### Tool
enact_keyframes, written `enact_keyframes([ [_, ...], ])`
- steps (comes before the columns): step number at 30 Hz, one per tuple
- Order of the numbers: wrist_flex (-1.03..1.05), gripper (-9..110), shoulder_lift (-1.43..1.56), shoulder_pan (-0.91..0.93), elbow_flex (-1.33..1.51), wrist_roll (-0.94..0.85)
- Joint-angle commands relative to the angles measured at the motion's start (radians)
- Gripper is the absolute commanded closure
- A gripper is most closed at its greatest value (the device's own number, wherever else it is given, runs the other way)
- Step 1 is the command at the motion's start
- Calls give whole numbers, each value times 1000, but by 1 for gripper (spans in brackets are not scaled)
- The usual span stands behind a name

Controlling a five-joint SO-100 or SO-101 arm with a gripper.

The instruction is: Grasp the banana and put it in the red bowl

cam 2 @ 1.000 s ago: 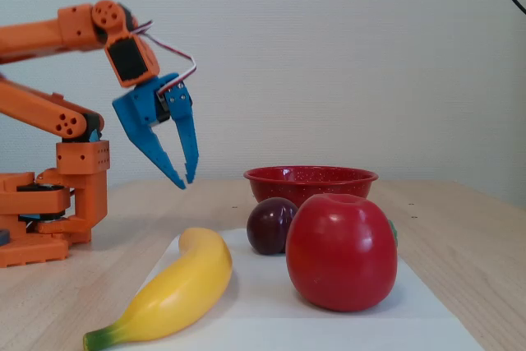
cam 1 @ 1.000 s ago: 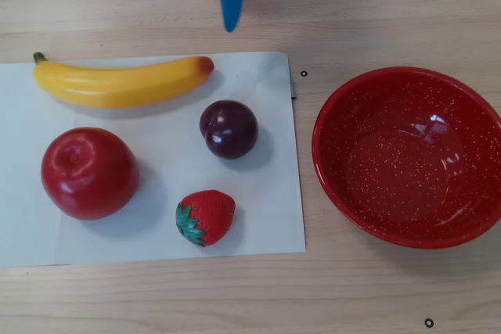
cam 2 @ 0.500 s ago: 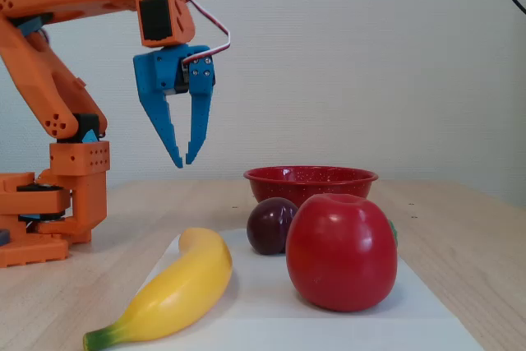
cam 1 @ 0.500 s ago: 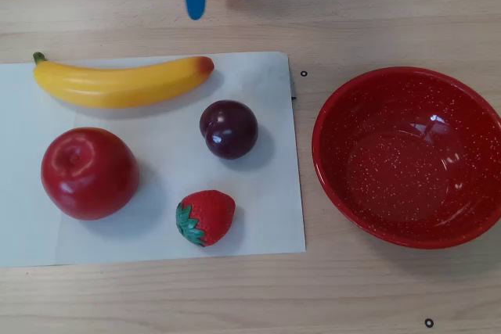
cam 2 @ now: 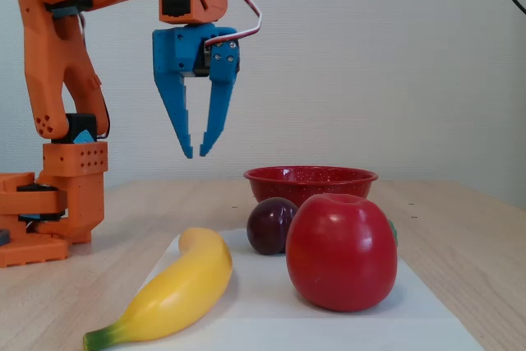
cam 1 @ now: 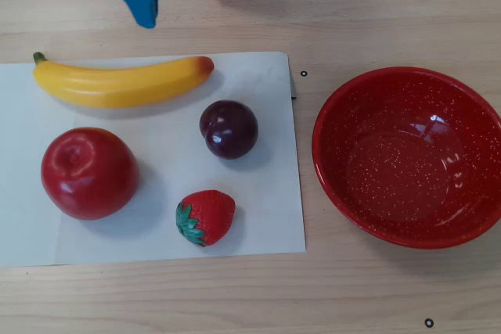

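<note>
A: Starting nearest in the fixed view, we see the long yellow plastic banana (cam 2: 168, 289) lying on white paper (cam 1: 258, 217), the glossy red apple (cam 2: 341, 251) just beside it.

B: We risk nudging the dark plum (cam 1: 228, 128). The blue two-finger gripper (cam 2: 196, 154) hangs above, fingertips slightly parted, empty; the speckled red bowl (cam 1: 337, 170) sits well apart.

A pale wooden counter (cam 1: 368, 5) is carrying a white paper sheet (cam 1: 266, 217) (banana, apple, plum and strawberry are lying on the sheet), the red bowl (cam 1: 333, 185) beside it and the arm's orange base (cam 2: 49, 219).
</note>
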Motion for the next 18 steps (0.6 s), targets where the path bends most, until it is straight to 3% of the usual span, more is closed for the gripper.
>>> enact_keyframes([
  [1,37,97,-5,-43,-124,51],
  [7,34,95,-117,-121,-187,120],
  [16,-20,84,-202,-202,-147,181],
  [18,-26,76,-209,-213,-126,196],
])
